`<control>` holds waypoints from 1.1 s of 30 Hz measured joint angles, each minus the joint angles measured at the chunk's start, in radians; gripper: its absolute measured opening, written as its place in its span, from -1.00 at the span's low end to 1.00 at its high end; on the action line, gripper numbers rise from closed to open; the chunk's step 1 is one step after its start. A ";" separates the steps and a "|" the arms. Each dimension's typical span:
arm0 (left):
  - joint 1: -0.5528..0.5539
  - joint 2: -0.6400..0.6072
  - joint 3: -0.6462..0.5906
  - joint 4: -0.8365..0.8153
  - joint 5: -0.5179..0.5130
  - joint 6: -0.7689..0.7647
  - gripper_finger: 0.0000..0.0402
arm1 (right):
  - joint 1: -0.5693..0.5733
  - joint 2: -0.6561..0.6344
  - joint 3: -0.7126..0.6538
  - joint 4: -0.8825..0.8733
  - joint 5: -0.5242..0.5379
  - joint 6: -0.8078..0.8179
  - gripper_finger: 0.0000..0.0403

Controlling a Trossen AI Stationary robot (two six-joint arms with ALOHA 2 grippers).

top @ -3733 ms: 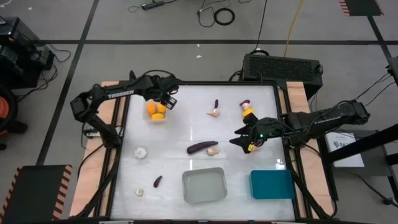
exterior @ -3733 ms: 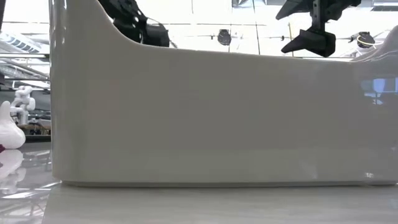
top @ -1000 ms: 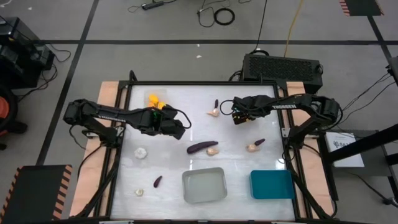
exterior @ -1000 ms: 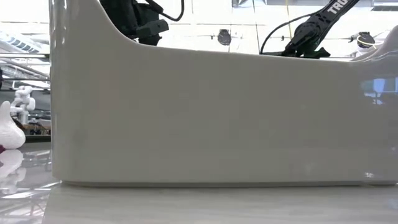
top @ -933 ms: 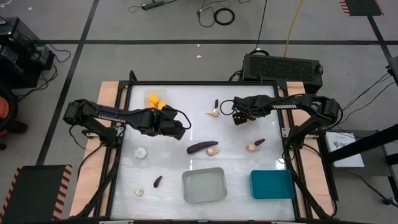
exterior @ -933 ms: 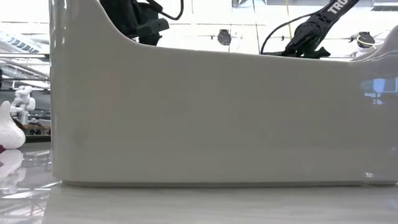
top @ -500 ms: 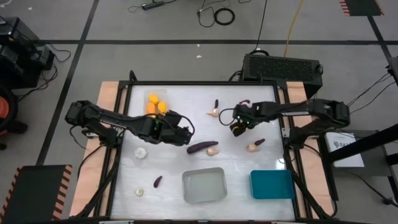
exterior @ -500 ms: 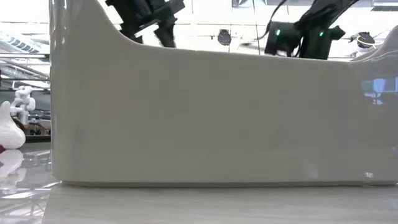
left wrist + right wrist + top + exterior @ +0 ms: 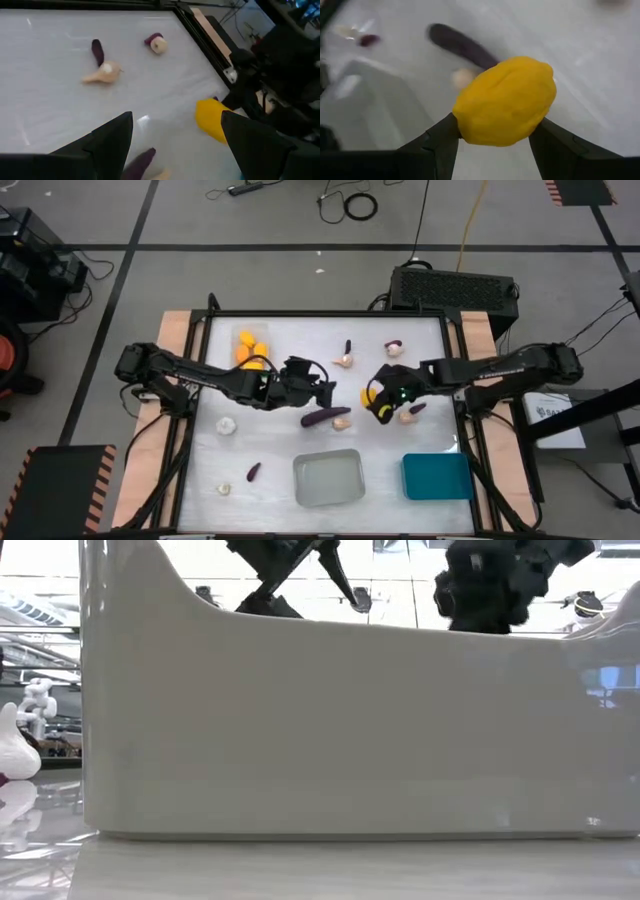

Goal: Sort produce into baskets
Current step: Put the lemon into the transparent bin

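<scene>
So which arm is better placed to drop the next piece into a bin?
Right. The right gripper is shut on a yellow piece and hangs close to the grey bin and teal bin. The left gripper is open and holds nothing, above the eggplant.

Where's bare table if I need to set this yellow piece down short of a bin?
Bare patches: between the grey bin and the small eggplant, and above the teal bin. It's crowded around the long eggplant, between the left gripper and the right gripper holding the yellow piece.
</scene>
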 joint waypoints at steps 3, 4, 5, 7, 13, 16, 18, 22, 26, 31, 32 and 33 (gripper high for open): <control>0.002 0.004 -0.003 0.016 0.036 0.019 0.54 | 0.031 0.002 0.000 0.073 0.003 0.009 0.03; 0.007 0.004 -0.003 0.015 0.061 0.040 0.54 | 0.038 0.007 -0.001 0.106 0.005 0.020 0.03; 0.013 0.001 -0.003 0.015 0.093 0.065 0.54 | 0.046 0.015 0.001 0.160 0.012 0.034 0.03; 0.026 -0.014 -0.003 -0.004 0.167 0.117 0.54 | 0.063 0.030 0.001 0.232 0.042 0.060 0.03; 0.028 -0.117 -0.003 -0.228 0.336 0.277 0.54 | 0.061 0.185 0.018 0.630 0.087 0.082 0.03; -0.005 -0.190 -0.002 -0.467 0.316 0.347 0.54 | 0.045 0.299 0.072 0.692 0.106 0.106 0.03; -0.034 -0.237 -0.002 -0.676 0.283 0.371 0.54 | 0.027 0.386 0.134 0.696 0.138 0.146 0.03; -0.093 -0.315 -0.003 -1.020 0.220 0.367 0.54 | -0.013 0.570 0.307 0.696 0.134 0.155 0.03; -0.147 -0.395 -0.003 -1.149 0.214 0.327 0.54 | -0.055 0.750 0.544 0.681 0.065 0.025 0.03; -0.212 -0.490 -0.003 -1.151 0.211 0.251 0.54 | -0.115 0.934 0.877 0.521 0.035 -0.142 0.03; -0.225 -0.507 -0.003 -1.156 0.211 0.231 0.54 | -0.128 0.968 0.944 0.481 0.036 -0.175 0.04; -0.238 -0.521 -0.003 -1.161 0.209 0.211 0.54 | -0.141 1.006 1.012 0.455 0.036 -0.203 0.05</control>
